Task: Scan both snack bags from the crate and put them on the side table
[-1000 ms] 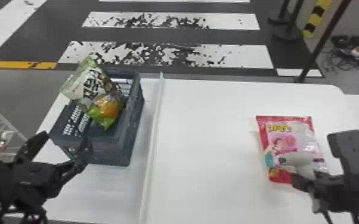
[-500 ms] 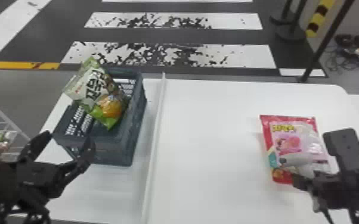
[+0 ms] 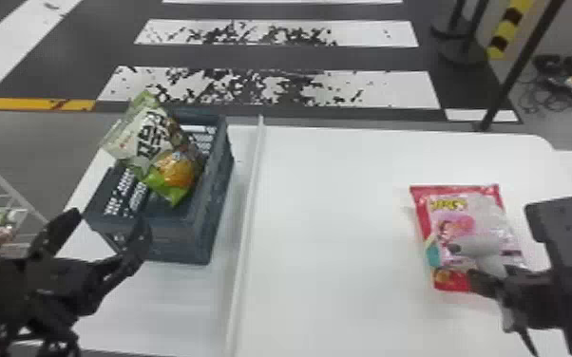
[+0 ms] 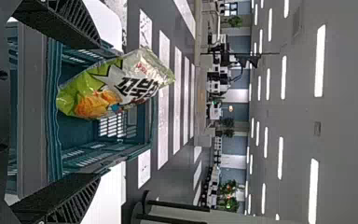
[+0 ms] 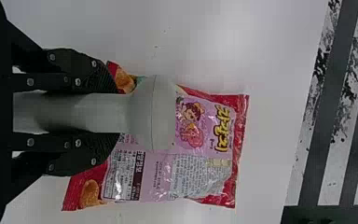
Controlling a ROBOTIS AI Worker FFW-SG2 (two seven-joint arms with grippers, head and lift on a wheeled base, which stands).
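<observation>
Left gripper (image 4: 98, 111), apart; green-and-white foil bag (image 4: 140, 77) ahead, tilted in blue-grey plastic crate (image 3: 180, 242) | right gripper (image 5: 115, 113), clamped on grey plastic scanner (image 5: 154, 112), over red-and-pink foil bag (image 5: 196, 163) | risk: off-centre pinch, crate bag slipping

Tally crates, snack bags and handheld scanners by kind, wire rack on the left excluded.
Snack bags: 2 (green bag in the crate, red bag on the table)
Crates: 1
Scanners: 1, in the right pincer
Total: 4
</observation>
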